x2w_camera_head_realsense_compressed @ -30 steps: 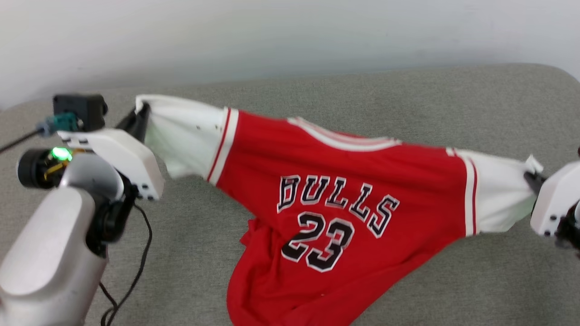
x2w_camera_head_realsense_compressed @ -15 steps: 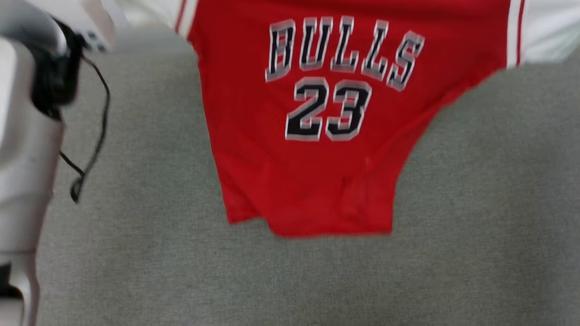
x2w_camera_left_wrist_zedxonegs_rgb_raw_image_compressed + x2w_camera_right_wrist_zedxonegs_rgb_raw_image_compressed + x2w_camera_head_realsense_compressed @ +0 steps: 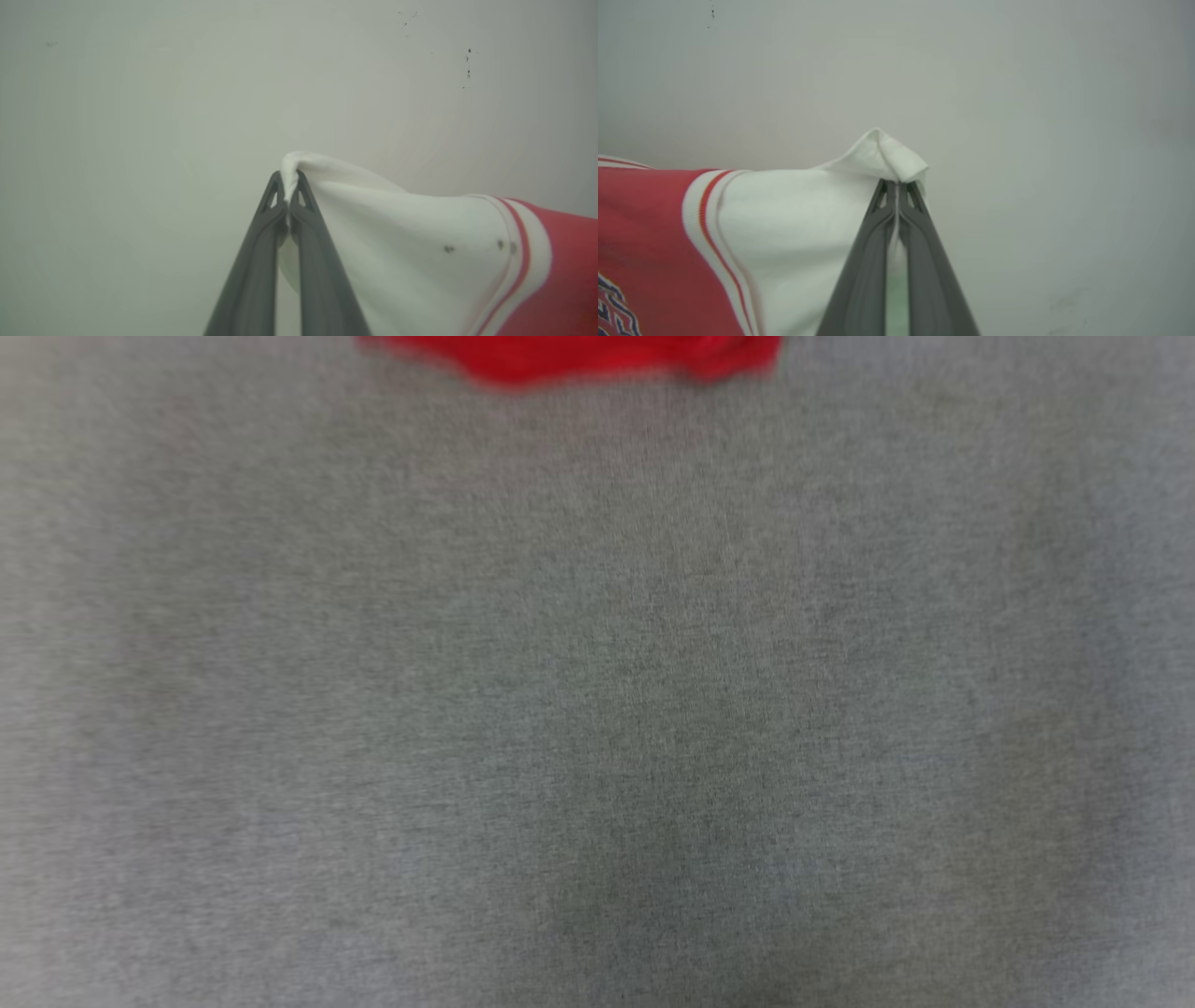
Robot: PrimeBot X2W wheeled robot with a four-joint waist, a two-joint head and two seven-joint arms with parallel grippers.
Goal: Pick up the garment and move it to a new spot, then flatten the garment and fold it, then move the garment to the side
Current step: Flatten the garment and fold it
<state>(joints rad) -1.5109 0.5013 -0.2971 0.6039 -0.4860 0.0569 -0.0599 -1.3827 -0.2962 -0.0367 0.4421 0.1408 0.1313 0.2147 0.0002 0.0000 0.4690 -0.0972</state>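
The left fingers (image 3: 257, 261) are two long, slim pieces of matte dark grey. They are broad at the bottom middle of the left wrist view and narrow steadily toward mid-frame. Each has a small triangular cut-out just below its pointed tip, and its outline swells slightly beneath that opening. The right fingers (image 3: 868, 266), at the bottom middle of the right wrist view, are of the same make, with a smooth charcoal-grey surface, a tapering shape and a triangular opening near each tip.
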